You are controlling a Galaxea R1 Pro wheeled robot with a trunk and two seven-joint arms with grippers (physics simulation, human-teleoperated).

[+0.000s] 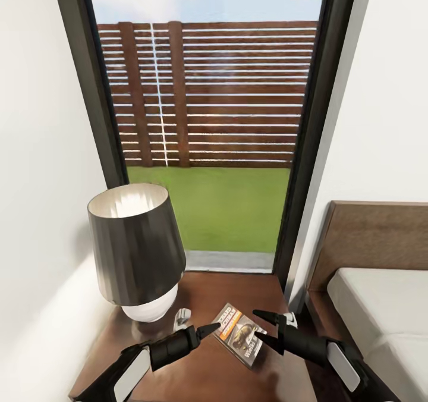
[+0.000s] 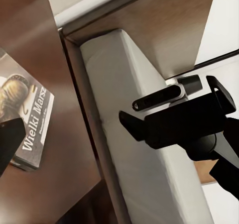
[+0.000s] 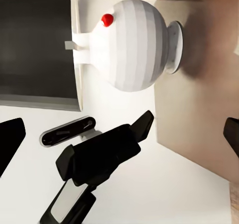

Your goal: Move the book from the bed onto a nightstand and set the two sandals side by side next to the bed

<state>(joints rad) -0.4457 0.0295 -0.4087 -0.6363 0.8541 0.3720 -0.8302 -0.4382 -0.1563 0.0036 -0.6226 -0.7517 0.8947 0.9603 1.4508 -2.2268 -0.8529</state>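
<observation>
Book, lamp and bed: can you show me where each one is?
book (image 1: 241, 335), head view, middle of its cover.
lamp (image 1: 135, 244), head view, front of its dark shade.
bed (image 1: 380, 307), head view, top of the pale mattress.

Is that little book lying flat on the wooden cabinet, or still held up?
Lying flat: the book rests cover-up on the nightstand, with both jaws open beside it.

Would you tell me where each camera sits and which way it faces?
Head view: on the robot's head, facing forward and down at the nightstand, lamp, book and window; left arm and right arm show, jaws open.
Left wrist view: on the left arm, facing across the nightstand to the bed; the right arm shows.
Right wrist view: on the right arm, facing the lamp and wall; the left arm shows.
Shared: head and left wrist views both show book and bed.
</observation>
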